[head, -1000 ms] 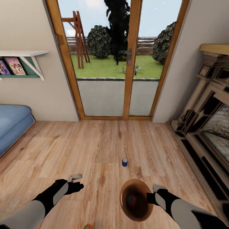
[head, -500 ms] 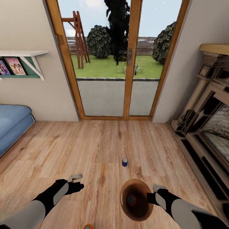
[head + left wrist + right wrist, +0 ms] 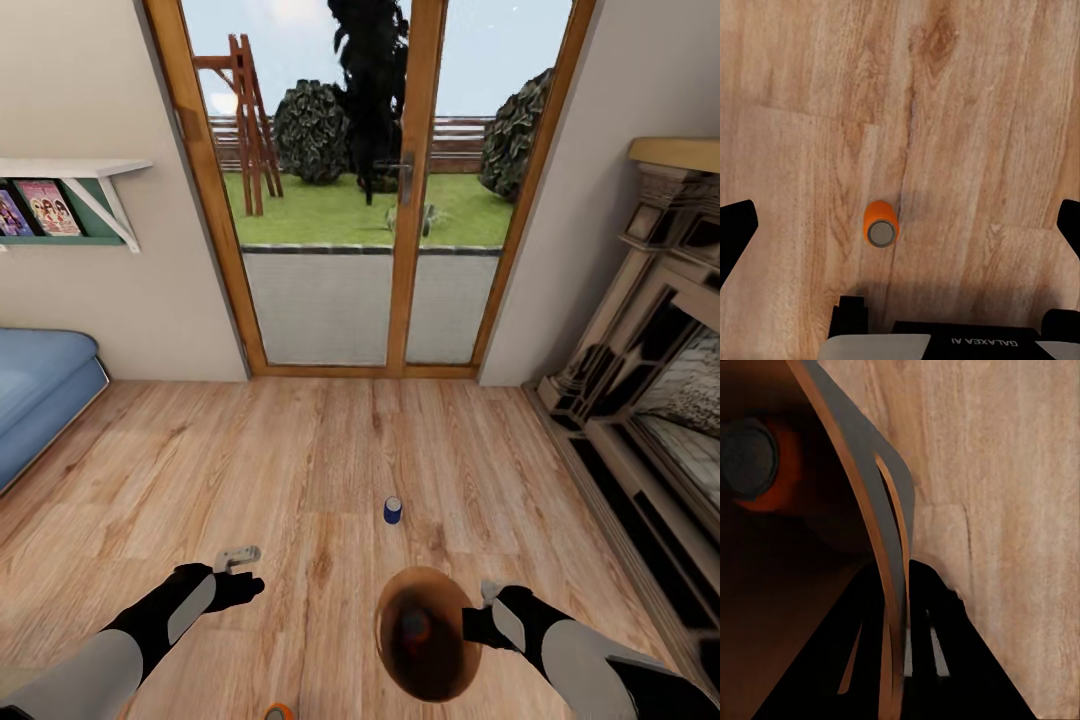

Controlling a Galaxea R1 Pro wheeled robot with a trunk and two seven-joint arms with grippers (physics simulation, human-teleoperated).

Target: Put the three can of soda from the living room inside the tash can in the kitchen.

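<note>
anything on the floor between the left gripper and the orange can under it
Nothing visible. In the left wrist view the orange can stands upright on bare wood floor, with the open left gripper straddling it from above.

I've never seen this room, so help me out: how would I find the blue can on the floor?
Start at the glass doors in the far wall and come toward the robot across the wood floor. The blue can stands upright alone on the planks, just beyond the copper bin. It is dark blue with a grey top, whereas the other cans are orange.
</note>
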